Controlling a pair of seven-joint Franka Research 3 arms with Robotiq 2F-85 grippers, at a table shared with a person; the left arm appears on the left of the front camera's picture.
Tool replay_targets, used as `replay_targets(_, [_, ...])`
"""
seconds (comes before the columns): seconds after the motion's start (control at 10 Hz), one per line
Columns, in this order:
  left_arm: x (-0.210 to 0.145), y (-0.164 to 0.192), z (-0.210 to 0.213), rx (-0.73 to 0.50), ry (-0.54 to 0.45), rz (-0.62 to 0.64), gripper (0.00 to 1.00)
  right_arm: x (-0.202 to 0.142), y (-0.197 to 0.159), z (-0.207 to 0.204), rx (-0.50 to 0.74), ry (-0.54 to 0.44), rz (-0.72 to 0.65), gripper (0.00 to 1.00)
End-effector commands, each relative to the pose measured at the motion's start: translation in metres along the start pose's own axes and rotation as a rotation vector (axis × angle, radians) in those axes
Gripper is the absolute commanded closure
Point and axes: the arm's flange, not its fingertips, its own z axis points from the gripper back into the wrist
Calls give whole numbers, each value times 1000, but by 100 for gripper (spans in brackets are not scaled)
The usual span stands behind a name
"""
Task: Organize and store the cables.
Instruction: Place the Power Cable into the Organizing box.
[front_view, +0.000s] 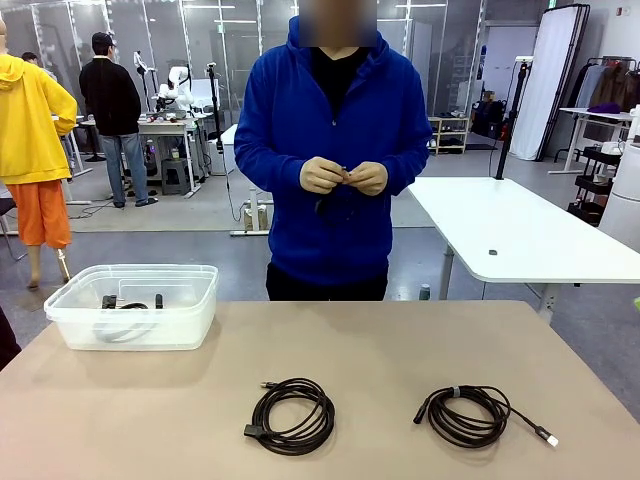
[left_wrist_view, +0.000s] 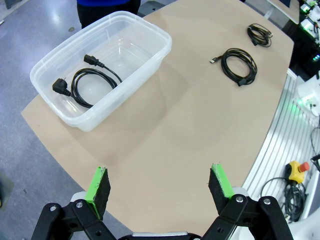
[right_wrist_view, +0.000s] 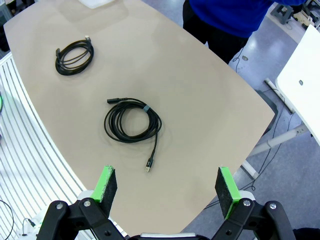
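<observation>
Nearest, left cable coil (front_view: 322, 416) and right cable coil (front_view: 468, 440) lay flat on the table (front_view: 400, 340), the latter's tail running toward four o'clock. Clear bin (front_view: 150, 325) at ten o'clock held another coiled cable (left_wrist_view: 61, 86). Left gripper (left_wrist_view: 159, 170) and right gripper (right_wrist_view: 166, 171) stood spread; person's hands (front_view: 343, 177) pinched something dark.

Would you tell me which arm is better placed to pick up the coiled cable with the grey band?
Right. The open right gripper hangs almost over the banded cable on the table's right side. The left gripper, also open, sits by the box, far from that cable.
</observation>
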Motion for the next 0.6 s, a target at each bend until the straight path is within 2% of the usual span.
replay_targets(0.0, [1, -3, 1, 10, 2, -8, 0, -2, 0, 1, 4, -2, 15, 0])
replay_targets(0.5, [1, -3, 1, 10, 2, -8, 0, -2, 0, 1, 4, -2, 15, 0])
